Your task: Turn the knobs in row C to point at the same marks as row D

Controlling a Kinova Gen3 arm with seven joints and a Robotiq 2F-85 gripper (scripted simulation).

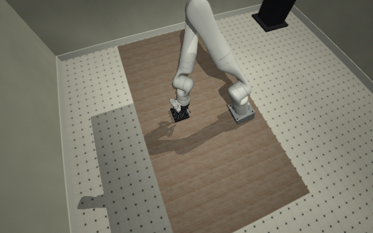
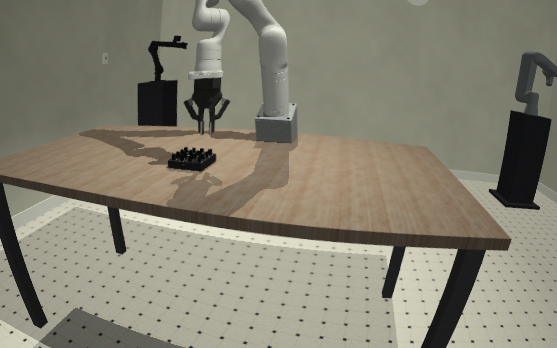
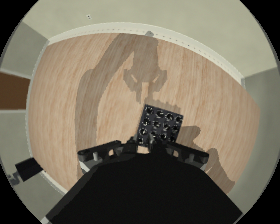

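The black knob box [image 1: 181, 117] [image 2: 185, 164] [image 3: 162, 123] stands on the wooden table [image 1: 234, 167] [image 2: 349, 190] [image 3: 56, 95]. Its black knobs stand upright in a grid. In the wrist view it lies just beyond the fingertips, turned slightly. The white lines, marks and names are too small to read, and I cannot tell which side has the socket. My gripper [image 2: 206, 133] [image 3: 143, 139] is empty, its fingers a small gap apart. It hangs above the table, clear of the knobs. In the wrist view the fingertips overlap the near edge of the box.
The arm's grey base [image 1: 244, 115] [image 2: 276, 129] stands on the table to the right of the box in the top and exterior views. Shadows of the arm and gripper fall across the table near the box. Black pedestals [image 1: 274, 17] [image 2: 157, 102] stand on the floor away from the table.
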